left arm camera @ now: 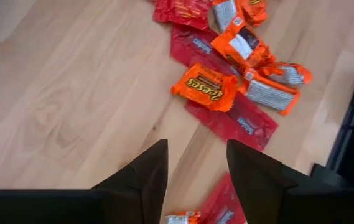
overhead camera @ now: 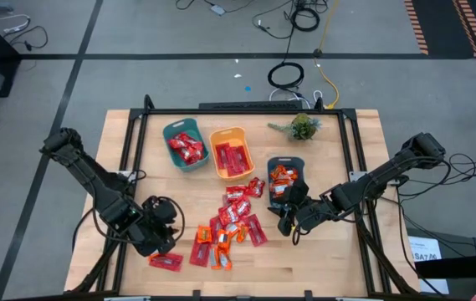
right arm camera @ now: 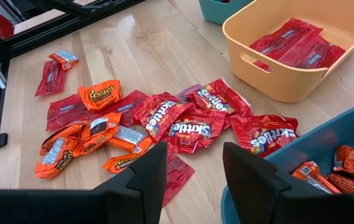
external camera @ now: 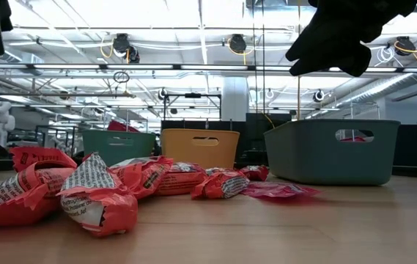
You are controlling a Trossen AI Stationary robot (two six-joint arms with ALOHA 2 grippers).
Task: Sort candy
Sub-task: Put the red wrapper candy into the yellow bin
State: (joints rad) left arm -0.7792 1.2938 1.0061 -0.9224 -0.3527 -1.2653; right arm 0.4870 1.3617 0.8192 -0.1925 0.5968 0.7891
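— Wooden tabletop (overhead camera: 338, 251), workshop floor all round. Pincers first?

— Left gripper (overhead camera: 167, 237) raised at the lower left of the high view, fingers parted and empty, well above a red wrapper (overhead camera: 165, 262). Right gripper (overhead camera: 291, 219) at the lower end of the dark teal bin (overhead camera: 285, 161), fingers parted too, nothing between them.

— And outward from there?

— Loose candy pile (overhead camera: 231, 226) between both grippers, centre-low: red Skittles packets (right arm camera: 189, 127), orange Reese's (left arm camera: 205, 88), flat red Twizzlers sleeves (left arm camera: 237, 119).

— Sorted so far?

— Partly, by the look of it. Red packets in the teal bin (overhead camera: 169, 133) at upper centre-left, long red sleeves in the orange bin (overhead camera: 217, 136) beside it, orange wrappers in the dark teal one.

— Left to do?

— Plenty: probably well over a dozen pieces on the wood, all three sorts mixed. Small plant (overhead camera: 303, 127) at upper right, untouched.
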